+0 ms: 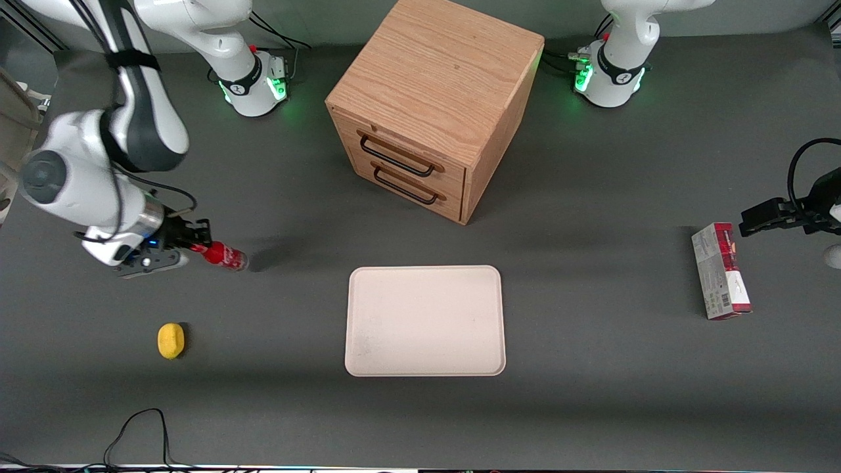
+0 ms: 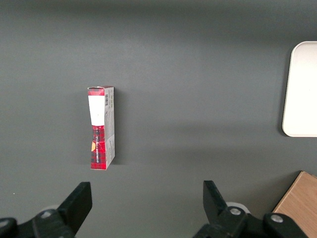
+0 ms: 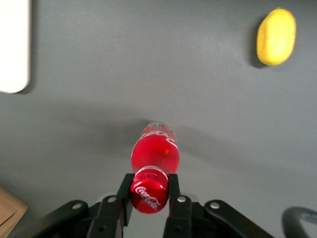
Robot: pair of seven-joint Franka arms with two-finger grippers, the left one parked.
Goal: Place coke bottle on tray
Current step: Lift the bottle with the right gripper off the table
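Gripper (image 3: 149, 191) clamped on coke bottle (image 3: 154, 151) at cap, clear from wrist and front. Tray (image 1: 426, 320) whole from front, cropped in wrist.

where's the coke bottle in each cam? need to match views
Front view: coke bottle held in the claw, toward the working arm's end of the table, farther from the camera than the lemon.
Right wrist view: coke bottle, cap clamped between the claw's fingers.
Left wrist view: not in it.
Shared landmark: tray, edge in all three views.

Legible text: white "Coca-Cola" script on the red cap of the coke bottle (image 3: 154, 156), cap clamped between the fingers of the gripper (image 3: 148, 194) at the working arm's end of the table. Carton (image 1: 721, 270) print unreadable.
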